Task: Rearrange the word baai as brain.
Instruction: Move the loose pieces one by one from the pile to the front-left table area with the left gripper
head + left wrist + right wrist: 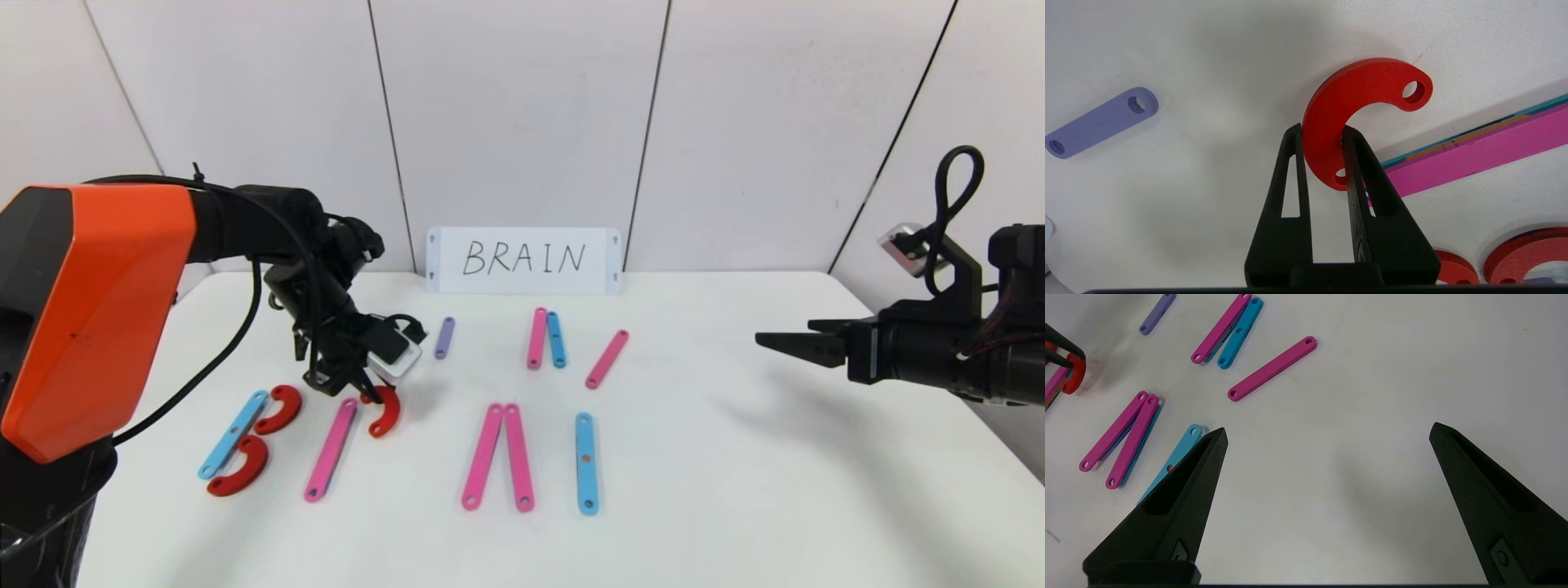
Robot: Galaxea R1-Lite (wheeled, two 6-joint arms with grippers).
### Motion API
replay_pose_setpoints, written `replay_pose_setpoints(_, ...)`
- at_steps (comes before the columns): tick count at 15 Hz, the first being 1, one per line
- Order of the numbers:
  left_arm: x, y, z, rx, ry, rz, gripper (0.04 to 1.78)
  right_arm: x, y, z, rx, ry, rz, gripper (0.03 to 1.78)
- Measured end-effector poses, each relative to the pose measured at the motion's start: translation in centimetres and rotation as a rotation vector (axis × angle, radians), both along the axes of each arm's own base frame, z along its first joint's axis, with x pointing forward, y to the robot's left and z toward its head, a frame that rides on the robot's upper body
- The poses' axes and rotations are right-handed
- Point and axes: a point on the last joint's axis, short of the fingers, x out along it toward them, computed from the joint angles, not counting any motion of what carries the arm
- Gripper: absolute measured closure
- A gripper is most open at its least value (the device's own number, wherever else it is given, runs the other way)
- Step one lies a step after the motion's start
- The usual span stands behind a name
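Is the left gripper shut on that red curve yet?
Yes. The left gripper has its jaws pinching the red curve on both sides, beside the pink bar.

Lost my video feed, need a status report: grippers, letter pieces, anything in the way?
Left gripper shut on red curve, beside long pink bar. Right gripper open, parked over bare table. Nothing blocking.

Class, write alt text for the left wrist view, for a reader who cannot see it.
The left gripper has its black jaws shut on a red C-shaped curve, which rests on a white table. A pink bar lies just beside the curve, a short purple bar lies farther off, and parts of two more red curves show at the edge.
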Motion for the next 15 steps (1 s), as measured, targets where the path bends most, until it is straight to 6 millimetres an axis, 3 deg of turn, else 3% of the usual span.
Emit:
replay_pose_setpoints(7,-0.7,-0.8,0.2,0.065,-0.017,-0.158,1.53,0.2,0.2,-0.4,-0.011,0.006,0.013,0.08)
replay_pose_setpoints(15,-0.9,-1.7,-0.2,0.075,-0.001,-0.221,1.53,0.2,0.2,-0.5,-0.013,0.011,0.014,0.08)
